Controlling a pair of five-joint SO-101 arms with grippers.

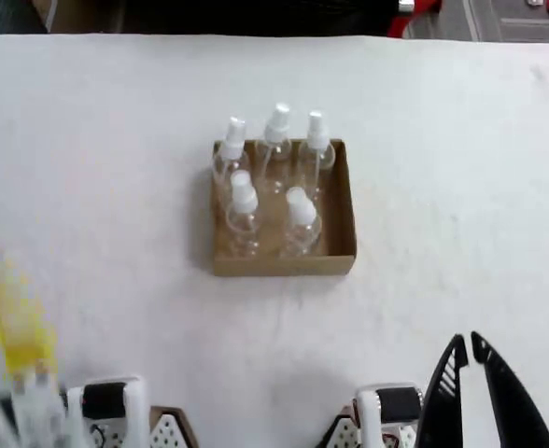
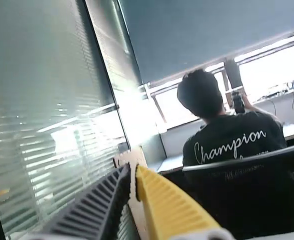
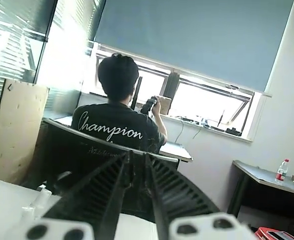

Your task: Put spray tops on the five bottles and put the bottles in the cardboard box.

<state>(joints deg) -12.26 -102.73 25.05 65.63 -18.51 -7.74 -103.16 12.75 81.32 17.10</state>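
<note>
right gripper (image 1: 471, 341), closed and empty like the left gripper (image 2: 132, 172), sits nearer the bottle-filled cardboard box (image 1: 284, 264), at its four o'clock.

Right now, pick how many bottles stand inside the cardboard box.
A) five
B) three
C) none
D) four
A: in the high view five bottles stand upright inside the cardboard box, three along the far side and two nearer, each with a white spray top on it.
</note>
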